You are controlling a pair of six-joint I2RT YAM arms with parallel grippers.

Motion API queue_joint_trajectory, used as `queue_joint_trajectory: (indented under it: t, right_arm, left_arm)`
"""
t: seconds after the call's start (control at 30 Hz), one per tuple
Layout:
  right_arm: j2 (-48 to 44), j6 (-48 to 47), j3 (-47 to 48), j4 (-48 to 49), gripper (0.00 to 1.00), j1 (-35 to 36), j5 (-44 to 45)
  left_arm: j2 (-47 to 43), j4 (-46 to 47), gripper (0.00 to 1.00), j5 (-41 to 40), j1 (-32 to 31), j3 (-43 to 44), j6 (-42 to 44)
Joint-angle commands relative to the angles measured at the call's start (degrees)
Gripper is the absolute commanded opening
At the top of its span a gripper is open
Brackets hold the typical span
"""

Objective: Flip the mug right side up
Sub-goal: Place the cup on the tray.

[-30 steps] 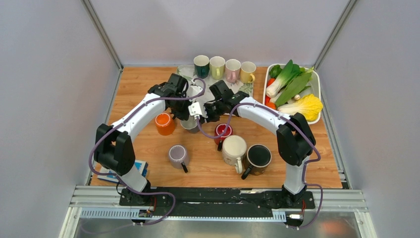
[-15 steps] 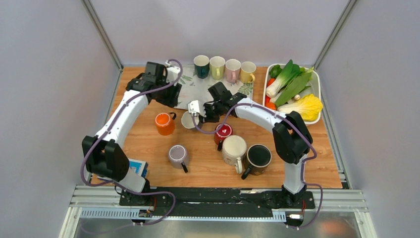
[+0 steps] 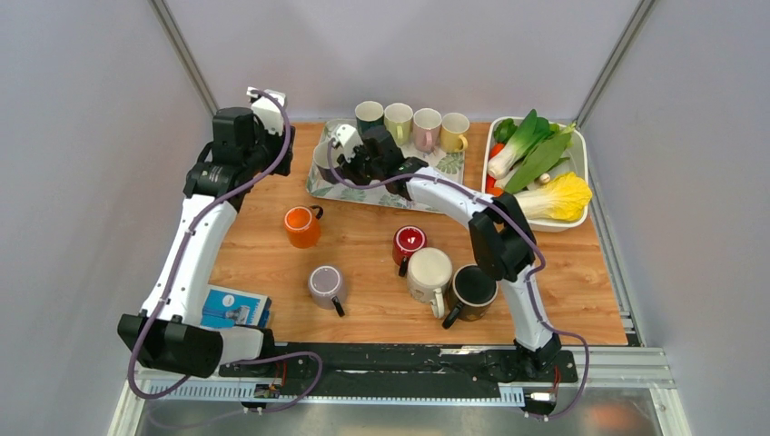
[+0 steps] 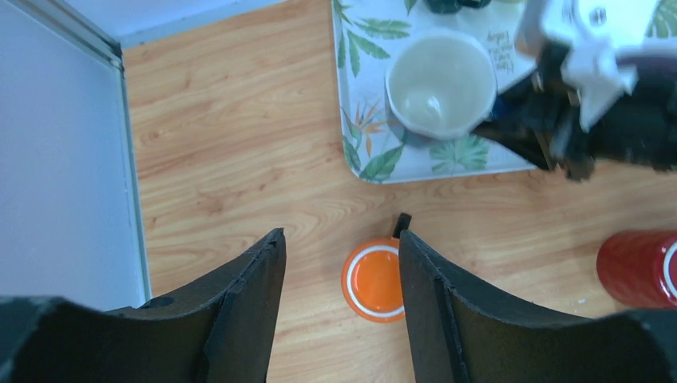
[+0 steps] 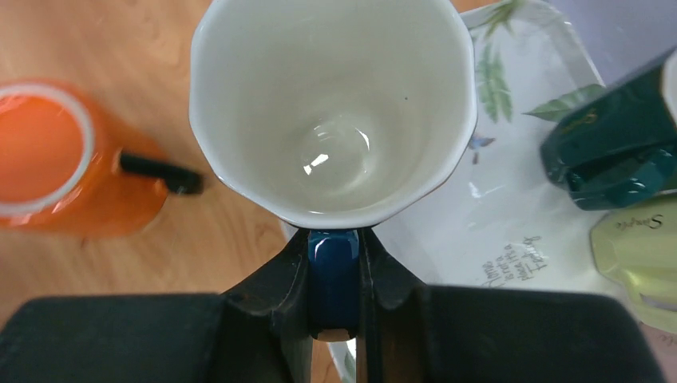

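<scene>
Bright, even light falls from overhead, so the table (image 3: 263,263) shows only short, soft shadows. The top view is sharp throughout. In the right wrist view, glare spots shine in the glazed bottom of the mug (image 5: 331,112) (the brightest patches anywhere), while the right gripper (image 5: 335,247) is dark and soft-focused. In the left wrist view the left gripper (image 4: 339,239) looks near-black and the right arm (image 4: 607,104) is smeared.

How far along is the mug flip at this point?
The white mug faces opening up, so the flip looks done. In hand: the right gripper is shut on its blue handle over the leaf-print tray; touching down or not, I cannot tell. Remaining: release and withdraw. The left gripper hangs open, holding nothing.
</scene>
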Motion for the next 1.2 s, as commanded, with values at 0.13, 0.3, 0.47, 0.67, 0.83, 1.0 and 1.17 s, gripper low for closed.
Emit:
queue_joint_trajectory:
  t: [0.13, 0.3, 0.47, 0.67, 0.83, 1.0, 1.17]
  right_arm:
    - [9.5, 16.0, 13.3, 12.4, 0.0, -0.3, 19.3]
    - [15.2, 20.6, 18.9, 13.9, 0.0, -0.3, 20.2]
    - [21.6, 22.8, 27.6, 14.6, 0.0, -0.3, 25.2]
    - [24.8, 22.7, 30.0, 16.6, 0.14, -0.3, 24.1]
    - [23.7, 23.0, 28.8, 14.8, 0.53, -0.8, 22.8]
    - [20.1, 24.1, 26.7, 11.3, 0.6, -1.9, 19.1]
    - [11.6, 27.7, 18.8, 3.0, 0.65, -3.4, 12.7]
  left_arm:
    - [-8.2, -2.6, 0.59, 4.0, 0.1, -6.0, 4.2]
    - [-13.7, -5.3, 0.57, 4.0, 1.8, -9.0, 7.9]
    - [-17.5, -9.5, 0.57, 5.4, 4.9, -11.7, 7.9]
    - [-18.5, -11.4, 0.56, 10.6, 7.5, -12.4, 8.3]
    - [-16.7, -9.4, 0.56, 12.9, 7.5, -12.9, 7.9]
    - [-13.6, -4.9, 0.56, 18.1, 7.5, -14.6, 4.3]
    - [-10.0, 11.2, 0.57, 18.4, 7.5, -19.5, -3.3]
